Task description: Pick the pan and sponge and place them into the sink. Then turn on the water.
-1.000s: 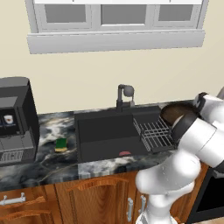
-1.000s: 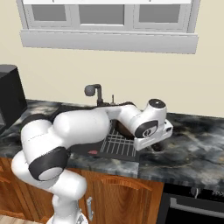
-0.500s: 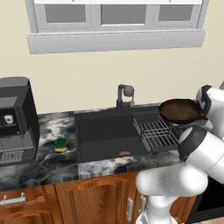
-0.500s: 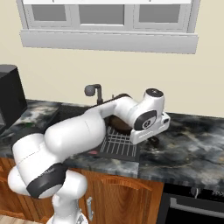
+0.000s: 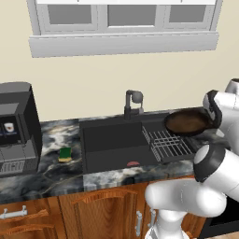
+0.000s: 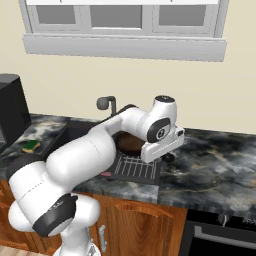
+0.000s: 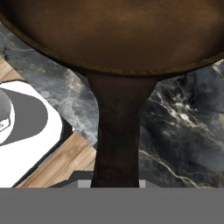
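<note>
Since the earlier frames the pan (image 5: pixel 187 122) has come up off the wire rack and swung out from behind my arm; one second back it was mostly masked by the wrist, now I see its whole dark-brown bowl held level in the air above the right end of the wire rack (image 5: pixel 167 143), at the right side of the sink (image 5: pixel 112 145). From the right base camera the pan (image 6: pixel 131 143) is largely hidden behind the forearm and hand housing, only a brown sliver showing. Claw (image 7: pixel 117 181): fingertips themselves cut off at the lower edge of the hand camera, but the pan handle (image 7: pixel 117 131) runs straight down between them, so I log it as clamped on the handle. Sponge (image 5: pixel 65 154) sits untouched on the worktop left of the basin, near the coffee machine (image 5: pixel 16 128). Faucet (image 5: pixel 133 103) shows no stream. Red drain (image 5: pixel 133 164) visible at the basin's front.
</note>
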Available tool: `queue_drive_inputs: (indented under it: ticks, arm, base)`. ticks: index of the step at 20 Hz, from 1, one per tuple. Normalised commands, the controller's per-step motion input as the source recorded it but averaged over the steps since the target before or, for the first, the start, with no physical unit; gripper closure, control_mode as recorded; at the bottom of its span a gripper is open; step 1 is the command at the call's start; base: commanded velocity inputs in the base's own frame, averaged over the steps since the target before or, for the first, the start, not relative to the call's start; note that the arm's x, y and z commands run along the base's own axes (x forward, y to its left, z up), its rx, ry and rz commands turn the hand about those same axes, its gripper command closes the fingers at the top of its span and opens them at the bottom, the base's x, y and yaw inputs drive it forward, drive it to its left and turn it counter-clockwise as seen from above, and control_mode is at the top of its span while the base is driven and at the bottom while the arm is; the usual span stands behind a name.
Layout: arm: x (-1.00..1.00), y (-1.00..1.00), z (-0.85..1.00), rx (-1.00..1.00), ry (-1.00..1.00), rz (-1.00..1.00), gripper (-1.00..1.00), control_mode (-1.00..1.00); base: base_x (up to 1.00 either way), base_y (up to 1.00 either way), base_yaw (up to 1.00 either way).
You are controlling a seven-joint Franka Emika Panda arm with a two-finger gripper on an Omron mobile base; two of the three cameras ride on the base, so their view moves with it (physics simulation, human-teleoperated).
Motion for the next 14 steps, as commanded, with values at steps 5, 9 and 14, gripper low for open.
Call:
queue_drive_inputs:
  ticks: [5,9,14]
  arm:
    - [-0.01,0.34,0.04,0.00,0.07,0.05,1.00,-1.00]
    - [-0.05,0.36,-0.05,0.02,0.03,0.05,1.00,-1.00]
    - [-0.07,0.35,-0.01,0.03,0.03,0.03,1.00,-1.00]
  base:
    - [0.00,0.00,0.00]
    - [0.00,0.00,0.00]
    - [0.00,0.00,0.00]
